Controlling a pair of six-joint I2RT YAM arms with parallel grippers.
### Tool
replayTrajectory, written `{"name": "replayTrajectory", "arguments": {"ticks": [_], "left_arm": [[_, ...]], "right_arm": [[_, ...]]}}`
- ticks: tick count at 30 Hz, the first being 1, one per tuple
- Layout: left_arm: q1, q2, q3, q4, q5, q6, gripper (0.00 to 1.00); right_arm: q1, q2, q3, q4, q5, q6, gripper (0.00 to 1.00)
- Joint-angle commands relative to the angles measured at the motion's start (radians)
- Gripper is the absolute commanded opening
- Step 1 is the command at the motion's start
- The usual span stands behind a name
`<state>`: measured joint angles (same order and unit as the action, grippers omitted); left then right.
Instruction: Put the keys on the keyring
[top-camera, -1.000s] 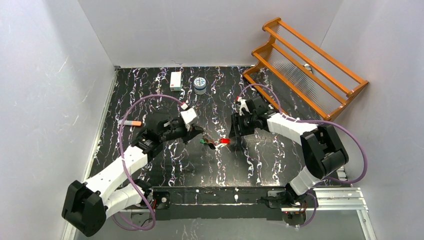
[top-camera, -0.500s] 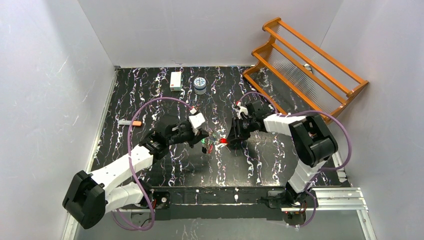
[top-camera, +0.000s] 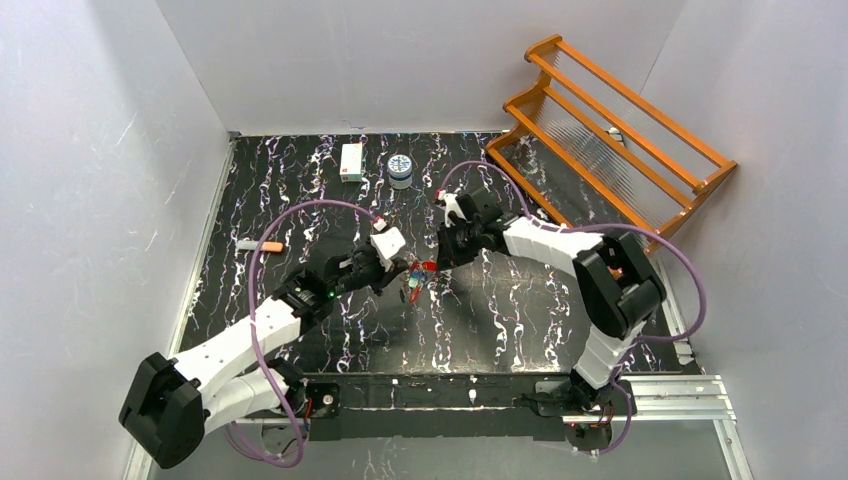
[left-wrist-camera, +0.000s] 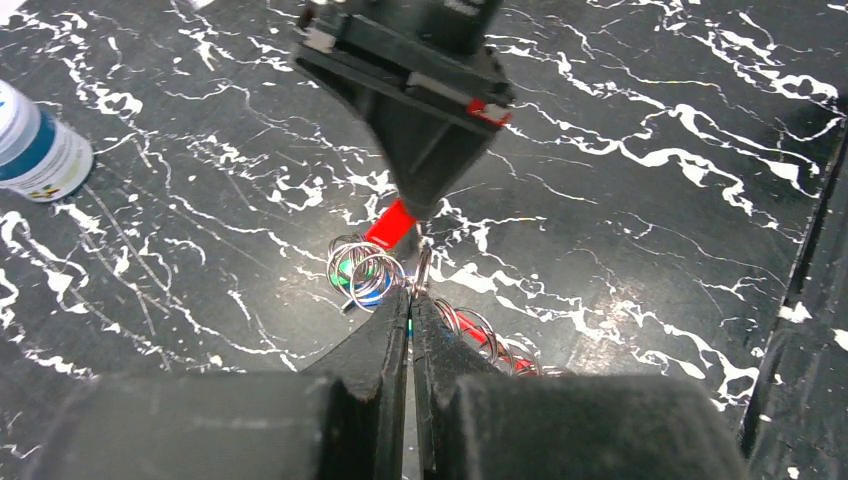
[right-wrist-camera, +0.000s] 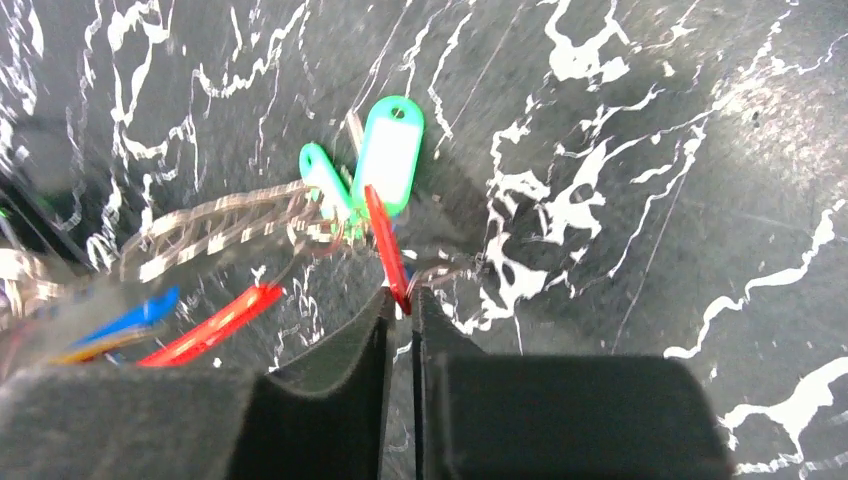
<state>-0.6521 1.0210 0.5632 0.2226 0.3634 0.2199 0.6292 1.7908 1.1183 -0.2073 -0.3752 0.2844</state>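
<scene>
The black marbled worktop carries the keyring at its middle, and every position below is referred to that keyring. The left arm reaches it from the near-left and the right arm from the far-right, so the two sets of fingers face each other across it, almost tip to tip. The left fingers are drawn nearly together, with a thin wire loop of the keyring at their tips; they appear to pinch it, and the loops fan out just beyond and left of the tips. The right fingers are likewise narrow and clamp one end of the red-capped key. That key's long axis runs almost in line with the right fingers, leaning slightly left, and its free end points at the keyring, where the green tag and a green-capped key lie. A blue key and a second red key hang on the keyring's left-arm side. Judgement: the coming move turns on bringing the held key's free end onto the loop that the left fingers steady; whether its eye meets the wire cannot be told.
</scene>
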Motion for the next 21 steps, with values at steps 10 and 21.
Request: {"name": "replayTrajectory", "arguments": {"ticks": [10, 21], "left_arm": [[-0.006, -0.158, -0.037, -0.069, -0.261, 0.016, 0.00], [-0.006, -0.254, -0.033, -0.155, -0.370, 0.049, 0.00]], "right_arm": [[-0.018, -0.306, -0.178, 0.038, 0.201, -0.011, 0.67], [-0.042, -0.131, -0.150, 0.072, -0.035, 0.092, 0.47]]}}
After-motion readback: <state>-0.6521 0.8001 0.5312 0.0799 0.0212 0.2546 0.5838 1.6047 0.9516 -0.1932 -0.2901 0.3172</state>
